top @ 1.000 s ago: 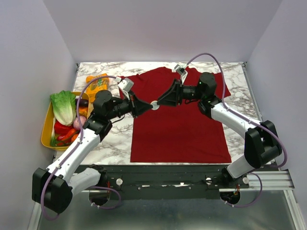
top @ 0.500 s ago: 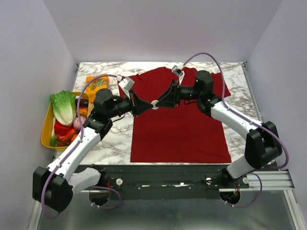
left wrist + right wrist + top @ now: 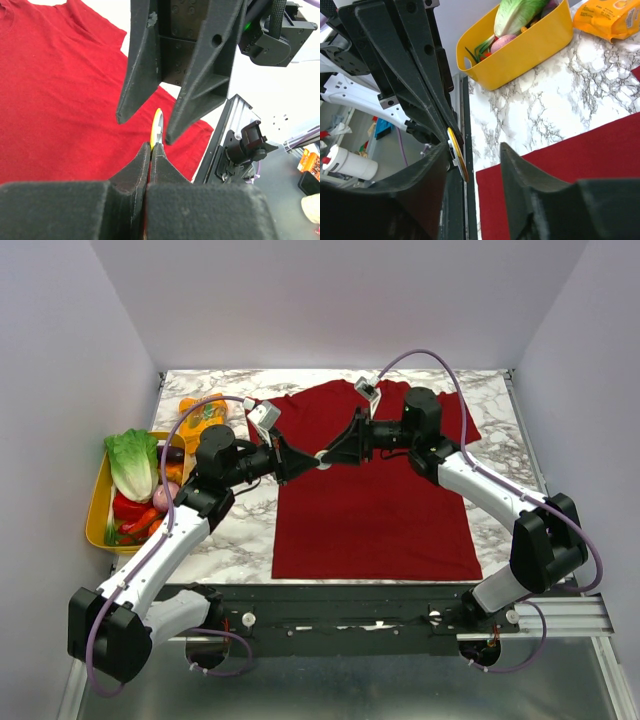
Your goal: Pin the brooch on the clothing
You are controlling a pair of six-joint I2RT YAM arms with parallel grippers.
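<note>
You're looking at a robotics lab test cell, not a home. Plain pale walls [image 3: 330, 300] box in a marble-patterned counter [image 3: 240, 540] on three sides. The left arm [image 3: 160, 550] and right arm [image 3: 490, 490] are bolted by a bare aluminium rail [image 3: 575, 615] at the near edge, with purple cables [image 3: 430, 352] looping free. A red T-shirt [image 3: 370, 520] lies flat beside a yellow tub [image 3: 96, 512] of vegetables, like staged props. Past the counter's left edge, the right wrist view catches a white bottle [image 3: 345, 164] among loose gear.

Matt cloth T-shirt [image 3: 375, 520], glossy brooch [image 3: 156, 127]

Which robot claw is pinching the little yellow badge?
The left gripper: it is squeezed shut on the brooch, while the right gripper has its jaws apart.
</note>
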